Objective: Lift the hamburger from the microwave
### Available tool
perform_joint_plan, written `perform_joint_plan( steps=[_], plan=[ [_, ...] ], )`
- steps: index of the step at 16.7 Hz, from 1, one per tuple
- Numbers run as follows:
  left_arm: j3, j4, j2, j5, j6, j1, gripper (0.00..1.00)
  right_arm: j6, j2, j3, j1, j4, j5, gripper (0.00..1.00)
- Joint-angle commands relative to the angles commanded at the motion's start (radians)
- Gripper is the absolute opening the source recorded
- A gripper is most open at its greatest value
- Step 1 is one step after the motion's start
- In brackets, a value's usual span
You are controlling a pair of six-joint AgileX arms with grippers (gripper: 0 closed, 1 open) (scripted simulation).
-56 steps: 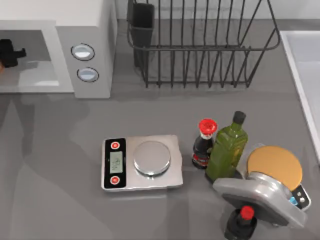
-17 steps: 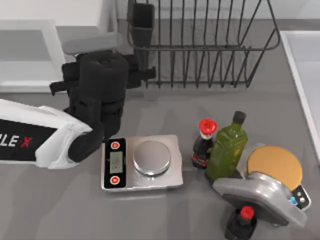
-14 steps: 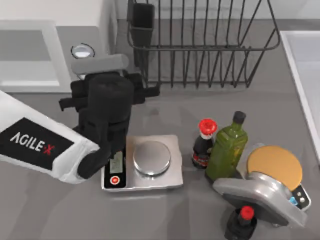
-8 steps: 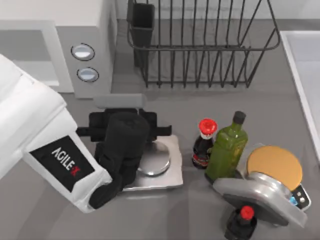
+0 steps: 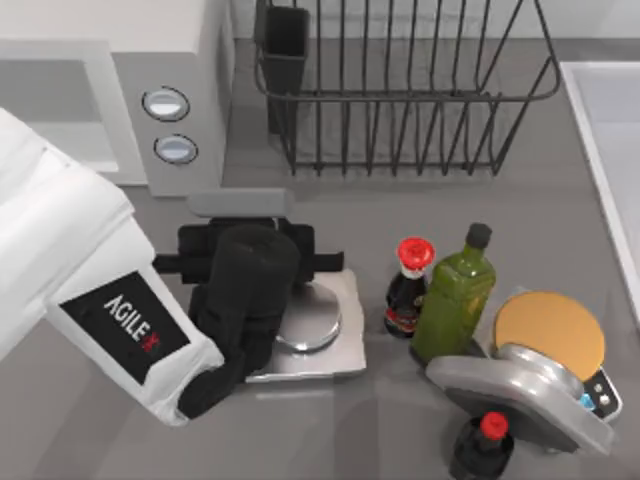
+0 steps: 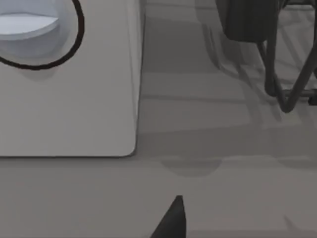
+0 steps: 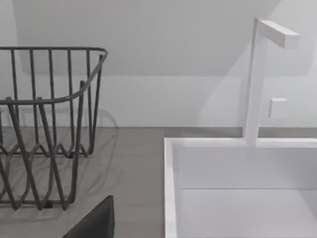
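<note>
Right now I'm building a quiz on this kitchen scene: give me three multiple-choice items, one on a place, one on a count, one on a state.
1. Where is the left arm's black wrist?
A. over the silver scale
B. inside the dish rack
C. over the sink

2. How many round dials does the microwave front show?
A. one
B. two
C. four

3. How does the green oil bottle stand?
A. on its side
B. upside down
C. upright

Answers: 1 A, the left arm covers the left part of the silver scale. 2 B, the microwave has two dials, one above the other. 3 C, the green oil bottle stands with its dark cap up.
</note>
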Motion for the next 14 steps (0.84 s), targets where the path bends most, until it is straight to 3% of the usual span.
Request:
perform_joint_plan(
  steps=[8, 14],
  plan=[
    [0.0, 0.0, 0.0, 0.0, 0.0, 0.0, 0.98, 0.0, 0.0, 0.0, 0.0, 0.0, 0.0, 1.0],
    [0.0, 0.0, 0.0, 0.0, 0.0, 0.0, 1.0, 0.0, 0.0, 0.0, 0.0, 0.0, 0.0, 1.0]
  ],
)
